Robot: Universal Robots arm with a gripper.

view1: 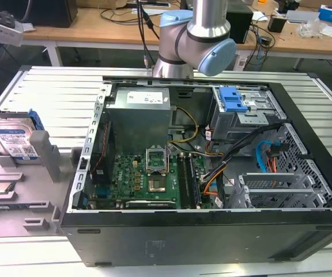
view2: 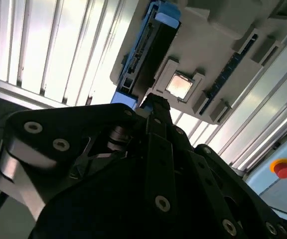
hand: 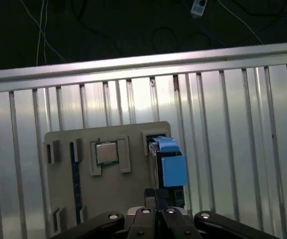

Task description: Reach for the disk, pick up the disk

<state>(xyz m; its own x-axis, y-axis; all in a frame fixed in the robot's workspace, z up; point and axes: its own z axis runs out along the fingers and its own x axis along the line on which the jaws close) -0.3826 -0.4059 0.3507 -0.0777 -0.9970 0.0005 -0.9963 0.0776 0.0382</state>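
Disk [hand: 171,164] on edge, gripper [hand: 157,195] nr it

Slatted table [view1: 51,92]: computer case [view1: 200,242], grey tray [view1: 39,199]

In the first wrist view the gripper [hand: 158,200] hides part of the disk [hand: 169,164].

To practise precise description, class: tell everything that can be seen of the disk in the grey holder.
The disk is a flat, silver-grey, metal-looking rectangle with a white-and-blue label on its face and blue plastic rails along its sides. It stands on edge, slightly tilted, slotted into the grey holder at the exterior view's left, outside the computer case.
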